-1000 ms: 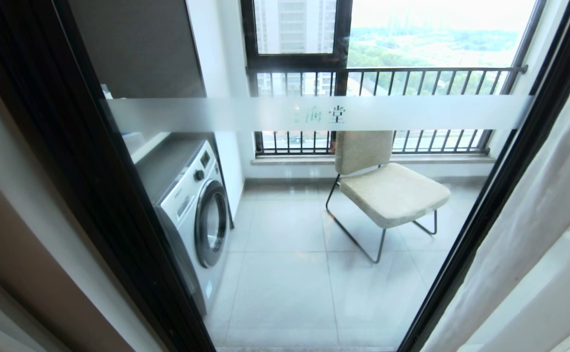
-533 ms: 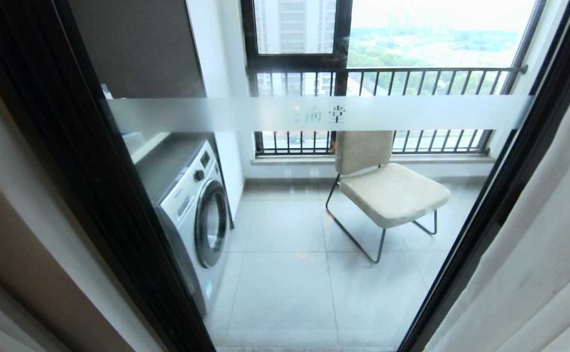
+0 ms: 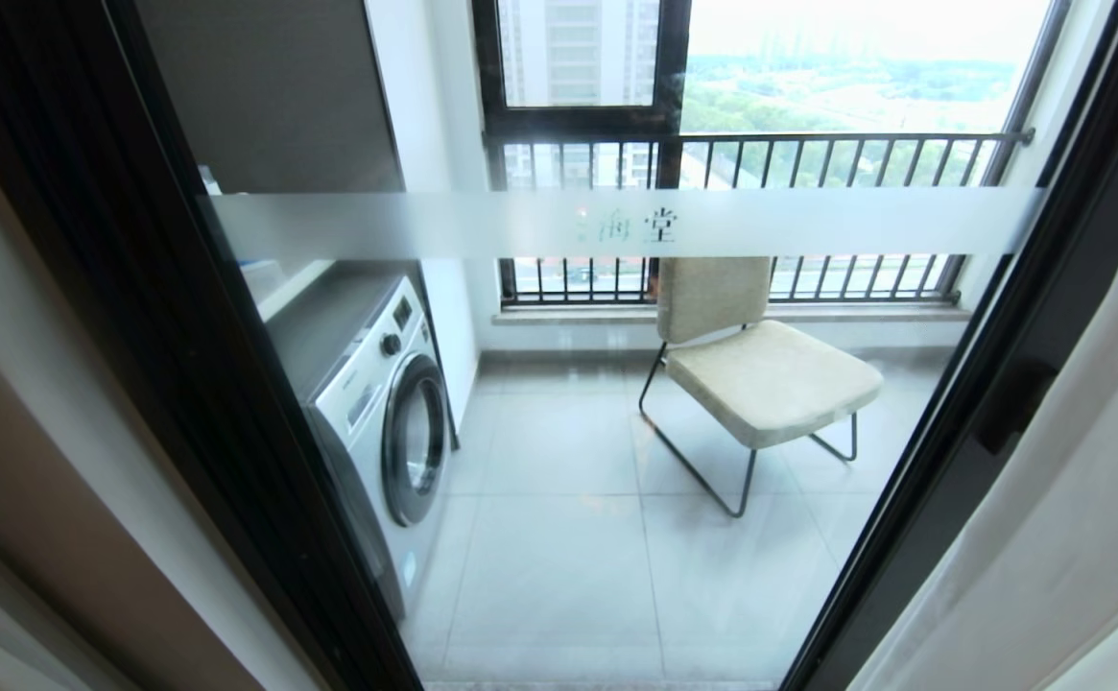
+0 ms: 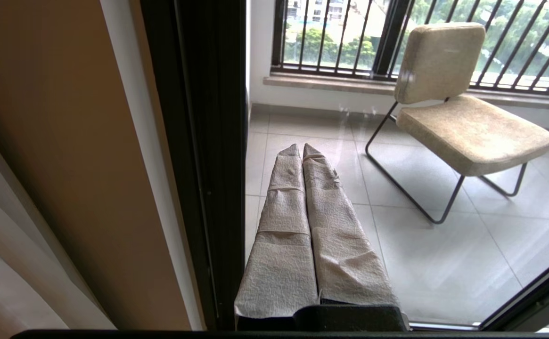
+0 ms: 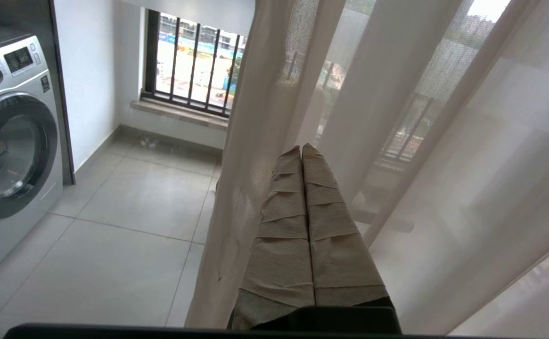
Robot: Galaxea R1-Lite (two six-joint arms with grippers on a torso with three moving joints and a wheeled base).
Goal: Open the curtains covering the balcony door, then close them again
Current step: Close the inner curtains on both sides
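The balcony door (image 3: 616,576) fills the head view: clear glass with a frosted white band (image 3: 424,223) between thick black frames (image 3: 136,317). The sheer white layer of the curtains (image 3: 1077,499) hangs at the right edge, clear of the right frame and its dark handle (image 3: 1010,403). My right gripper (image 5: 301,147) is shut, its taped fingers (image 5: 323,221) pressed together right in front of the sheer curtains (image 5: 265,94); I see no cloth between them. My left gripper (image 4: 301,146) is shut and empty, pointing at the glass beside the left black frame (image 4: 208,141). Pale cloth folds (image 4: 10,263) hang at its far side.
Behind the glass stand a front-loading washing machine (image 3: 376,403) on the left and a beige chair on thin metal legs (image 3: 760,374) in the middle. A black-framed window with a barred railing (image 3: 760,154) closes the balcony's far side. A tan wall panel (image 3: 2,461) lies left of the door.
The sheer curtain at the right edge has drawn back to the right, uncovering more of the black frame and its handle. The rest of the scene has held still.
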